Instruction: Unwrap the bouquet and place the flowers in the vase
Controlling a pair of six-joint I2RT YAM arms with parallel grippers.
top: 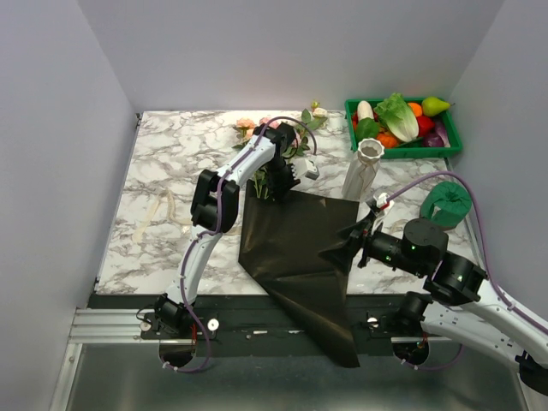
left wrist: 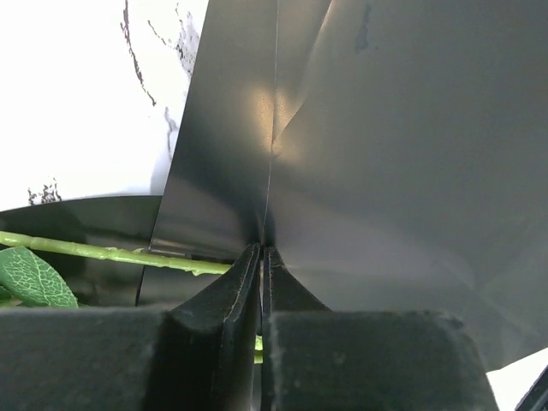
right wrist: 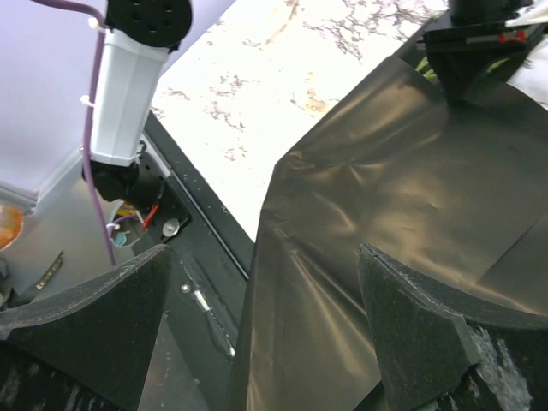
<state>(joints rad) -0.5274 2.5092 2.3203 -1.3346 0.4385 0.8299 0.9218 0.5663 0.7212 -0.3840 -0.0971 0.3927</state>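
Bouquet wrapper [top: 295, 248]: black sheet, far edge clenched in your left tool [left wrist: 261, 253]
Right tool [right wrist: 263, 257]: released, jaws wide, over the sheet's right edge
Flowers [top: 250, 128]: lying on the table [top: 163, 167] beyond your left tool, stems reaching the sheet's far edge
Vase [top: 366, 168]: upright, just beside the sheet's far right corner

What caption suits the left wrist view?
Left gripper shut on a fold of the black wrapper, green stem beside it.

One black wrapper [top: 295, 248], one white vase [top: 360, 175], one green crate [top: 402, 152].
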